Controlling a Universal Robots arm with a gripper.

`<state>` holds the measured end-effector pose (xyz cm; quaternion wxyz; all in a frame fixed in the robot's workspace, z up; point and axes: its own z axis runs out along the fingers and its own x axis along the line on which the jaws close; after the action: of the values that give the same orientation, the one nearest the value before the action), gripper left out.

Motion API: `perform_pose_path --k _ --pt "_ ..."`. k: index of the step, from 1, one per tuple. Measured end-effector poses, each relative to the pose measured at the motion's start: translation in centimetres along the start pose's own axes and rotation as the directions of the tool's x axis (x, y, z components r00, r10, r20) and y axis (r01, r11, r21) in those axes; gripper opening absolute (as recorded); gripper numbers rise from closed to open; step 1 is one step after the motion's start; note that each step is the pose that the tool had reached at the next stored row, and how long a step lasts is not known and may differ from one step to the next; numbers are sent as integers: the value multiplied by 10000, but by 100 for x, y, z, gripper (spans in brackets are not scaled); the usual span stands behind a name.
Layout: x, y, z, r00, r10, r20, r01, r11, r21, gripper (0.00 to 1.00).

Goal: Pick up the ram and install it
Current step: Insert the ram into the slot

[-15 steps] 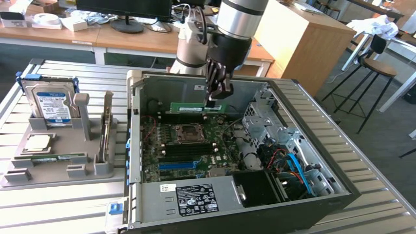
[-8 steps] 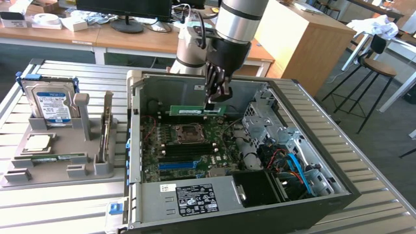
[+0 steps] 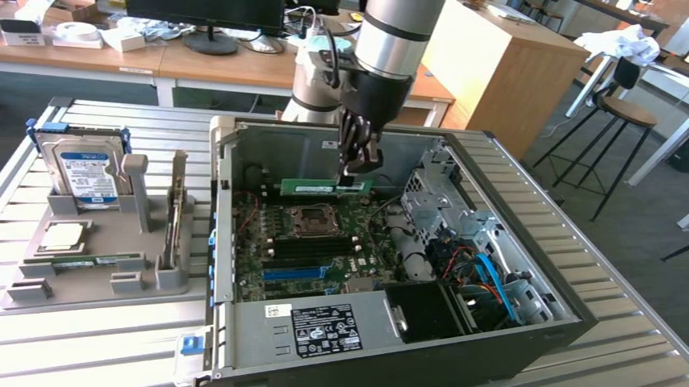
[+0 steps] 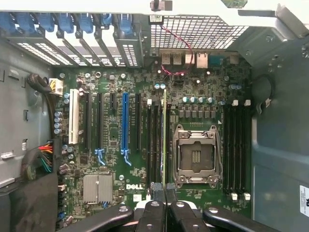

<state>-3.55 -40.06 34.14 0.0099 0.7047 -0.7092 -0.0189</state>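
Observation:
The ram (image 3: 319, 186) is a long green stick with a pale label, held level over the motherboard (image 3: 312, 246) inside the open computer case (image 3: 506, 161). My gripper (image 3: 360, 172) is shut on the end of the ram toward the exterior view's right. In the wrist view the ram (image 4: 164, 137) appears edge-on, running out from my gripper (image 4: 164, 192). It hangs over the black memory slots (image 4: 153, 145) beside the empty processor socket (image 4: 195, 155). Whether it touches a slot I cannot tell.
A second bank of memory slots (image 4: 236, 145) lies on the other side of the socket. To the exterior view's left, a grey holder (image 3: 97, 270) carries a hard drive (image 3: 86, 173), a square silver chip (image 3: 63, 236) and a card on edge (image 3: 176, 214). Drive cages and cables (image 3: 473, 258) crowd the case's right side.

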Motion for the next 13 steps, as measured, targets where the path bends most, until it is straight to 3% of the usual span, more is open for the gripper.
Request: perform_pose_path --k 13 --pt "2 -7 171 10000 0 -1 0 10000 10 11"
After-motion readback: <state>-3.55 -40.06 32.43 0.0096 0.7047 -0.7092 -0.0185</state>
